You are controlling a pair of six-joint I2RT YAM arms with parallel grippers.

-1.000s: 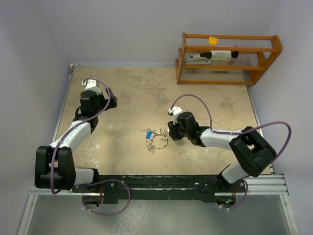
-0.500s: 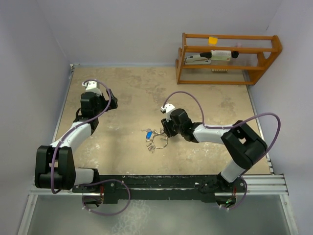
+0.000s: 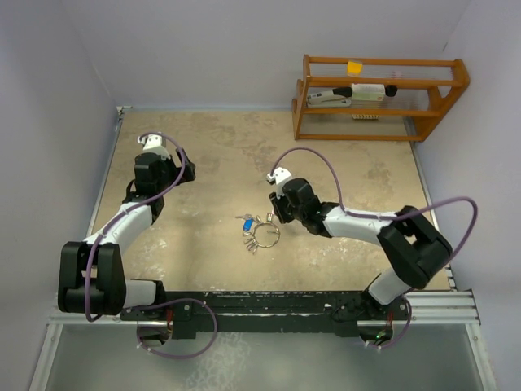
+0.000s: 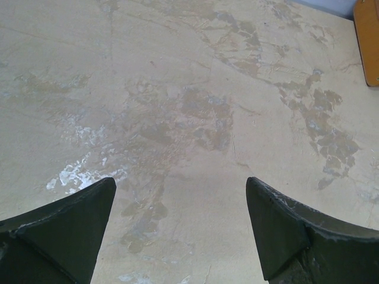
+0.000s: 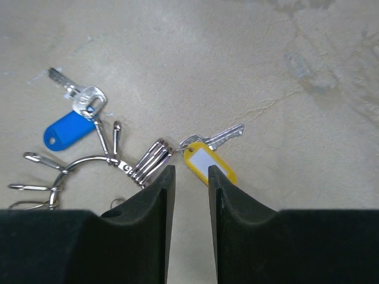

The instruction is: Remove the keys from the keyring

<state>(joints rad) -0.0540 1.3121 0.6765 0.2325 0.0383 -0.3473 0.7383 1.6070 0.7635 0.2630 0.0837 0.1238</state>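
The keyring [image 3: 265, 236] lies at the table's middle with keys fanned round it. In the right wrist view its wire arc [image 5: 89, 162] carries several silver clips [image 5: 149, 161]. A silver key [image 5: 86, 99] with a blue tag [image 5: 67, 129] lies at the left. Another silver key [image 5: 227, 136] with a yellow tag [image 5: 203, 158] lies just past my right gripper [image 5: 190, 173], whose fingers stand a narrow gap apart over bare table, the right one covering the tag's near end. My left gripper [image 4: 180, 195] is wide open over bare table, far left [image 3: 181, 167].
A wooden rack [image 3: 378, 98] stands at the back right with a stapler, a white item and a yellow piece on it; its corner [image 4: 368, 41] shows in the left wrist view. Walls close in the table on the left, back and right.
My right gripper has moved left to the keys and its jaws have narrowed. The left gripper's jaws have closed slightly; that arm has stayed put.
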